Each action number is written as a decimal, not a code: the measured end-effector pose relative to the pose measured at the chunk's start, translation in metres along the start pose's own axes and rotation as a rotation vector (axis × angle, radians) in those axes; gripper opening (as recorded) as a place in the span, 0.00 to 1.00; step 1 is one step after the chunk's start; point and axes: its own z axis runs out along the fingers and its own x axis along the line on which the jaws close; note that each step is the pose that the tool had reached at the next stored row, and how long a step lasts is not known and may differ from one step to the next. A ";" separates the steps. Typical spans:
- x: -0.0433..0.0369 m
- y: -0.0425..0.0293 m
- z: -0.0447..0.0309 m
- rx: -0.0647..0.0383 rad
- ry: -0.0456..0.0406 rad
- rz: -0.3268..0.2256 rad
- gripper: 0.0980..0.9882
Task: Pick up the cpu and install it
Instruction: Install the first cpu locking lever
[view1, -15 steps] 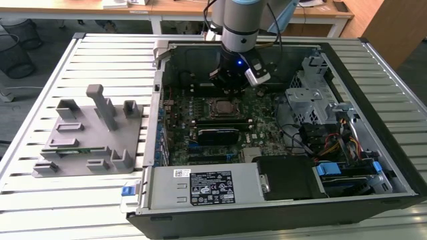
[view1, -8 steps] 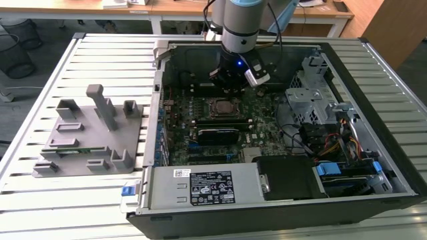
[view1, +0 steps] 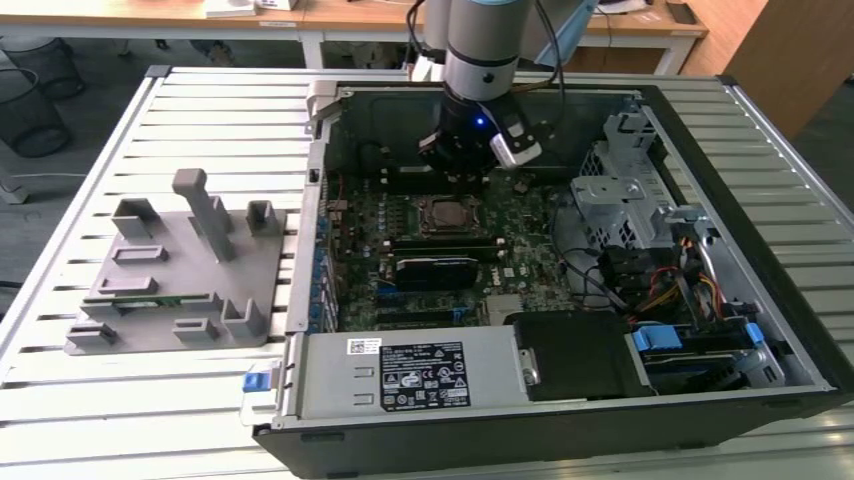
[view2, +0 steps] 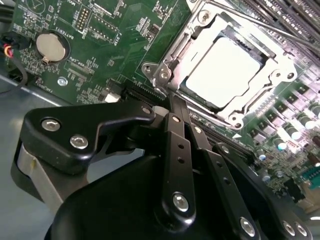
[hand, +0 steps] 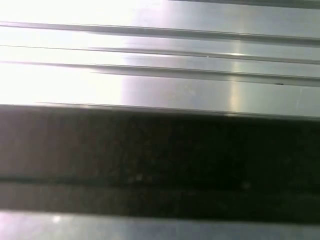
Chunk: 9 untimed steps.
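The cpu (view2: 225, 70), a flat square chip with a pale silvery top, lies inside the metal frame of the motherboard socket (view1: 445, 212), whose retaining frame is open around it. My gripper (view2: 176, 102) hangs just above the board beside the socket, on the side toward the case's back wall. Its black fingers (view2: 175, 145) are drawn together with nothing between them. In the exterior view the gripper (view1: 457, 168) sits low inside the open computer case (view1: 747, 300), a short way behind the socket.
A grey fixture tray (view1: 174, 270) with upright posts stands on the slatted table at the exterior view's left. Inside the case are a black block (view1: 434, 270) in front of the socket, the power supply (view1: 400, 375), a drive cage (view1: 627, 190) and cables. A coin battery (view2: 51, 46) sits on the board.
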 end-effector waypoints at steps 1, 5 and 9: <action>0.0000 0.0000 -0.0006 0.000 0.0000 0.000 0.01; 0.0002 -0.0044 -0.0009 -0.001 -0.0001 0.000 0.01; 0.0002 -0.0065 -0.0010 -0.001 -0.0001 0.000 0.01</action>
